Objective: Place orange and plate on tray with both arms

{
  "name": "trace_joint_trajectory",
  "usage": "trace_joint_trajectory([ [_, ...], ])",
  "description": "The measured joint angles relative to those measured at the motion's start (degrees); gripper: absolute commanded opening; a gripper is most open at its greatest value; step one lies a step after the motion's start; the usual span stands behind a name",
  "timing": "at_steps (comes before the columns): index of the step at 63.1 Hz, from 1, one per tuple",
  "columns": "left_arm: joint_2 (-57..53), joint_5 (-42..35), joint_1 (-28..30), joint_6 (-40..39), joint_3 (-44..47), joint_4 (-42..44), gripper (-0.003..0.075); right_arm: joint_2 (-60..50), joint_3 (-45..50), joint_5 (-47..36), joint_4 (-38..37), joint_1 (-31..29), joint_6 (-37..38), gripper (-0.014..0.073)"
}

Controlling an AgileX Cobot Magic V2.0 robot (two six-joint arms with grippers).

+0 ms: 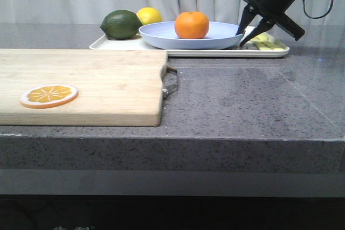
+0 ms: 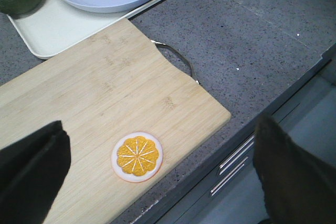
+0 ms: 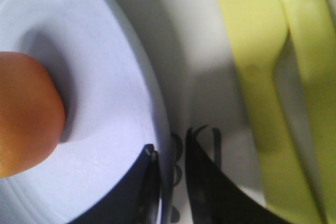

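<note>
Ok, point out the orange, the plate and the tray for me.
orange [image 1: 191,25], front view, middle of its skin.
plate [image 1: 161,36], front view, left rim.
tray [image 1: 108,44], front view, bare left end.

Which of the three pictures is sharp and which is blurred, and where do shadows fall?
Front view: sharp, evenly lit; the cutting board is crisp. Left wrist view: the orange slice is sharp, the left gripper dark and soft. Right wrist view: close and blurred; the orange casts a soft shadow on the plate, and the right gripper straddles its rim.
</note>
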Motion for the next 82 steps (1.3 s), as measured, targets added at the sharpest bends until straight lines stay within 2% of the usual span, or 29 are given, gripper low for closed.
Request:
trace_joint_trajectory([
  [5,0.0,0.0,0.0,0.0,0.0,0.0,0.0683,0.0,-0.1,0.0,0.0,0.0,0.0,0.0441],
  [9,0.0,0.1,0.0,0.0,0.0,0.0,0.0683,0.0,-0.6,0.3,0.1,0.0,0.0,0.0482],
  [31,0.0,0.2,0.0,0.0,0.0,0.0,0.0683,-3.3,-0.7,3.8,-0.6,0.0,-0.1,0.0484],
  [41,0.0,0.2,0.0,0.0,0.0,0.0,0.0683,-7.9,-0.7,7.6,-1.1,0.0,-2.6,0.0484],
  [69,0.0,0.3,0.0,0.0,0.0,0.0,0.0683,-26.8,-0.4,9.2,-6.5,0.0,-20.8,0.0474],
  [82,0.0,0.3,0.0,0.0,0.0,0.0,0.0683,-39.4,8.2,9.4,-8.0,0.0,-28.0,0.0474],
])
